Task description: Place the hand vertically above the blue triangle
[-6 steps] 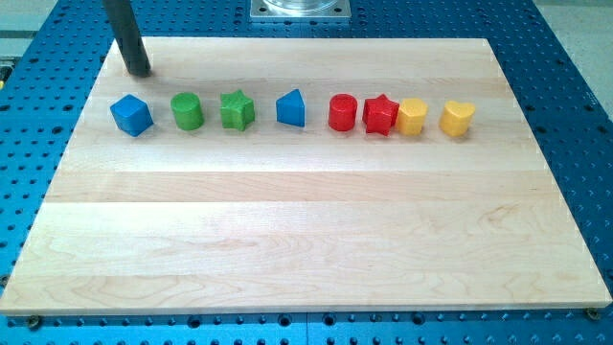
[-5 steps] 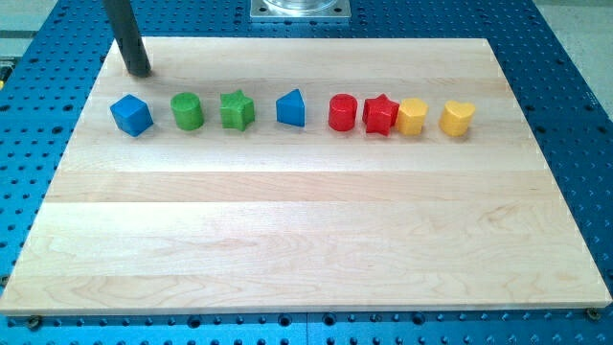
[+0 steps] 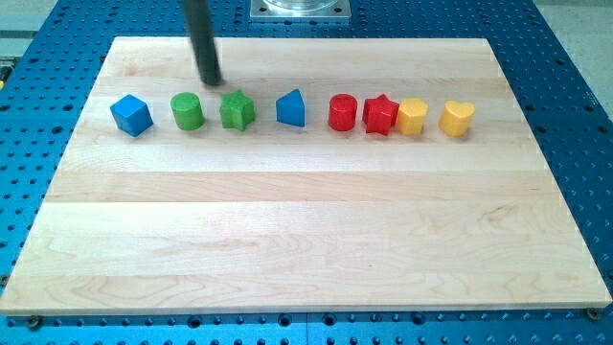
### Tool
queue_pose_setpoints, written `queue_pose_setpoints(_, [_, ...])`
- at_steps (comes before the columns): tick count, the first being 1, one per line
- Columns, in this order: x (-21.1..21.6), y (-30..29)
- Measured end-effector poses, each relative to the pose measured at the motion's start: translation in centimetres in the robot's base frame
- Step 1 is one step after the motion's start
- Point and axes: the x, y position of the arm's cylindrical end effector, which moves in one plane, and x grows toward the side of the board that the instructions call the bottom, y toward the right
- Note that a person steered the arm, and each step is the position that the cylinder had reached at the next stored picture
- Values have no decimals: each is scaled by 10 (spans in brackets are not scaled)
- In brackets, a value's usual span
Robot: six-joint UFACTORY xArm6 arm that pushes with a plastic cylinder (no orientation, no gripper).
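The blue triangle point(image 3: 292, 108) sits in a row of blocks across the upper part of the wooden board point(image 3: 306, 240). My tip point(image 3: 212, 81) is above the row, between the green cylinder point(image 3: 187, 111) and the green star point(image 3: 237, 110), left of the blue triangle and apart from all blocks. The rod rises to the view's top edge.
A blue cube point(image 3: 131, 115) is at the row's left end. Right of the triangle stand a red cylinder point(image 3: 342, 112), a red star point(image 3: 380, 115), a yellow hexagon point(image 3: 412, 117) and a yellow heart point(image 3: 457, 118). A metal mount point(image 3: 300, 9) is at the top.
My tip has moved right, from above the blue cube to above the gap between the green cylinder and the green star. No block has moved.
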Motion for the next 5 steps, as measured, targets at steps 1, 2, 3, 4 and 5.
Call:
queue_pose_setpoints(1, [1, 21])
queue_pose_setpoints(2, [1, 21])
queue_pose_setpoints(3, [1, 25])
queue_pose_setpoints(4, [1, 30])
queue_pose_setpoints(5, [1, 36])
